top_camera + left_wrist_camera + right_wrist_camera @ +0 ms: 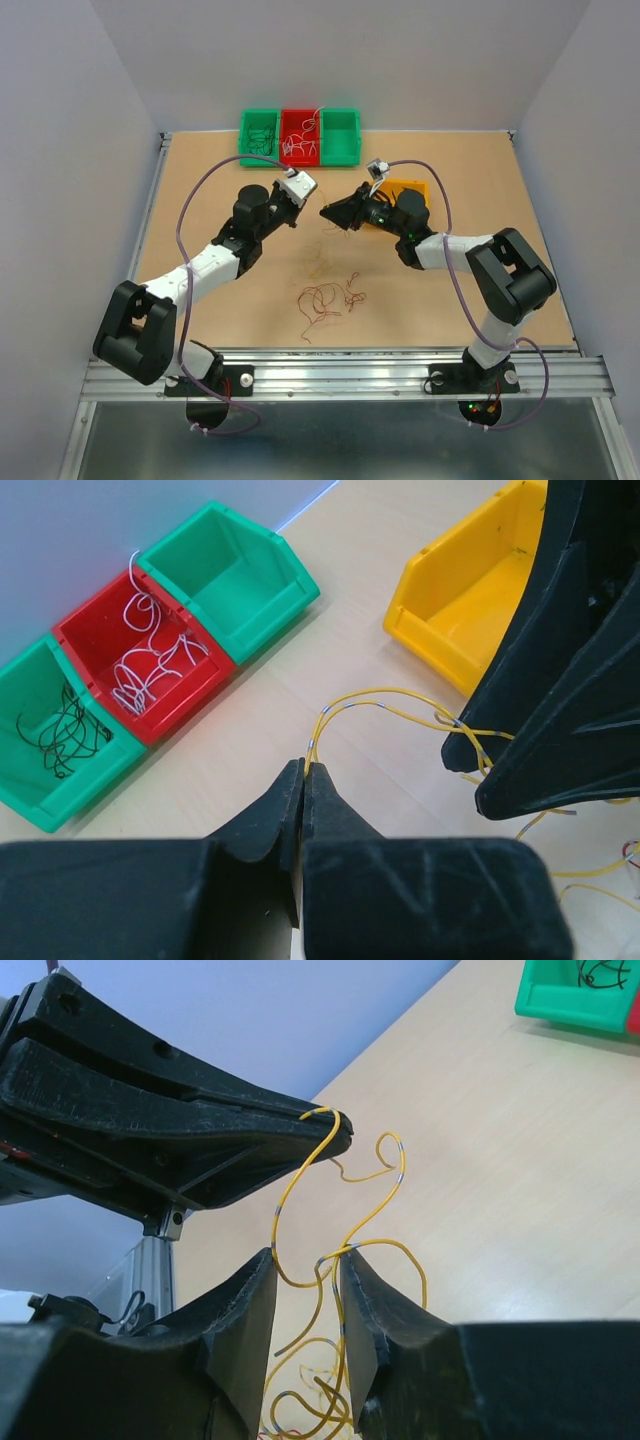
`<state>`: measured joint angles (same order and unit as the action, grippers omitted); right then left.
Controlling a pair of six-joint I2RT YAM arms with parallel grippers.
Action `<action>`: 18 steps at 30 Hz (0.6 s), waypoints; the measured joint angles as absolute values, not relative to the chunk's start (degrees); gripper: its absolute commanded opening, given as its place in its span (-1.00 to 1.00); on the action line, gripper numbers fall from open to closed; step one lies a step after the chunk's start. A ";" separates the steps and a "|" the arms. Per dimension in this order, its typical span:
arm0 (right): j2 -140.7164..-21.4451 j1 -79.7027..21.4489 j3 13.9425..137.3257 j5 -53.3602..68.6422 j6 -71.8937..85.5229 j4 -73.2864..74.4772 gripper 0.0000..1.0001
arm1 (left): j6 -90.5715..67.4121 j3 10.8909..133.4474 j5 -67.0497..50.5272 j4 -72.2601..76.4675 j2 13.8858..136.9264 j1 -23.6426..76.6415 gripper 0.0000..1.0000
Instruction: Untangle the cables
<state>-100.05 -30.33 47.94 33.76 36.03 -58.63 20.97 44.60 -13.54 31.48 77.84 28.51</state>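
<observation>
curly hair-thin yellow-orange wire (279,1208) stretching just beside yellow plastic bin (470,600) | left gripper (304,770) clamping its end | right gripper (308,1260) standing apart around it | likely weightless, springy, slippery; gripping near ends is looking safest

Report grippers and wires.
Left gripper shut on thin yellow wire. Right gripper open around same wire. Reddish wire tangle on wooden table. Yellow plastic bin beside right gripper.

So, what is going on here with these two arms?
The two arms have one yellow wire between them. The left gripper is shut on it, and the right gripper has strands of it between its slightly parted jaws. The remaining cables lie tangled on the table.
</observation>
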 measured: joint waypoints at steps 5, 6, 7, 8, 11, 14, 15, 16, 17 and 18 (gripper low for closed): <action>-100.05 -30.33 47.94 32.97 35.83 -58.65 -0.53 | 21.21 44.60 -14.37 31.46 77.84 28.95 -0.91; -100.05 -30.33 47.94 32.93 35.83 -58.63 -0.67 | 21.30 44.60 -14.55 31.44 77.84 29.17 -0.91; -100.05 -30.33 47.94 32.86 35.81 -58.63 -0.82 | 21.41 44.60 -14.74 31.42 77.84 29.28 -0.91; -100.05 -30.33 47.94 32.77 35.68 -58.65 -0.99 | 21.45 44.60 -14.92 31.40 77.84 29.41 -0.89; -100.05 -30.33 47.94 32.21 35.77 -58.61 -0.99 | 21.63 44.60 -15.18 30.98 77.84 29.63 -0.54; -100.05 -30.33 47.92 31.09 35.57 -58.61 -0.99 | 21.32 44.62 -14.39 29.89 77.84 29.69 -0.10; -100.05 -30.33 47.92 30.39 35.53 -58.61 -0.99 | 21.37 44.64 -13.67 29.63 77.84 29.69 0.18; -100.05 -30.33 47.92 29.67 35.40 -58.61 -0.99 | 20.97 44.66 -12.53 29.26 77.84 29.69 0.31; -100.05 -30.30 47.92 29.02 35.29 -58.61 -0.99 | 20.95 44.66 -11.73 28.99 77.84 29.69 0.51; -100.09 -30.24 47.94 28.27 35.16 -58.54 -0.99 | 20.40 44.66 -10.26 28.86 77.84 29.69 0.58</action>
<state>-100.09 -30.24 47.94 28.27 35.16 -58.54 20.40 44.66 -10.26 28.86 77.84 29.69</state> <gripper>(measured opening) 0.021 0.606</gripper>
